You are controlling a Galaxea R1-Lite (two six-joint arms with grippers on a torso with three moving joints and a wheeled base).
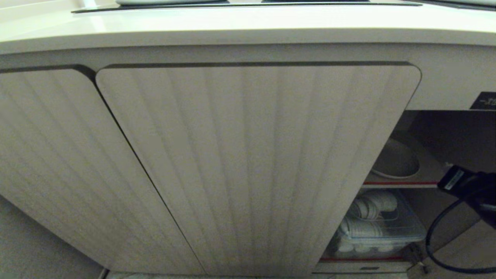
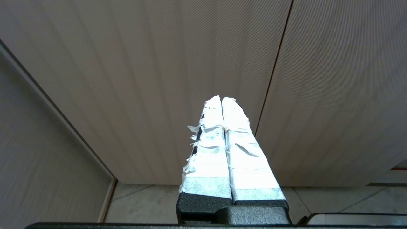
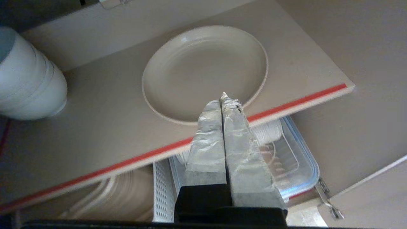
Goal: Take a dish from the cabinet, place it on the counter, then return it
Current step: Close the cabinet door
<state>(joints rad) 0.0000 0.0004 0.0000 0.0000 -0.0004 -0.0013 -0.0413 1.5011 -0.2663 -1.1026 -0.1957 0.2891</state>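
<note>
The dish, a plain off-white plate, lies flat on the cabinet's upper shelf just behind its red-striped front edge. It also shows in the head view as the dish past the edge of the ribbed cabinet door. My right gripper is shut, its taped fingertips pressed together over the dish's near rim with nothing visible between them. The right arm reaches into the opening at the right. My left gripper is shut and empty, facing a ribbed door. The cream counter runs above.
A stack of white bowls stands on the same shelf beside the dish. Below it sit a clear lidded box of white crockery and a white perforated basket. A black label is above the opening. A cable hangs from the right arm.
</note>
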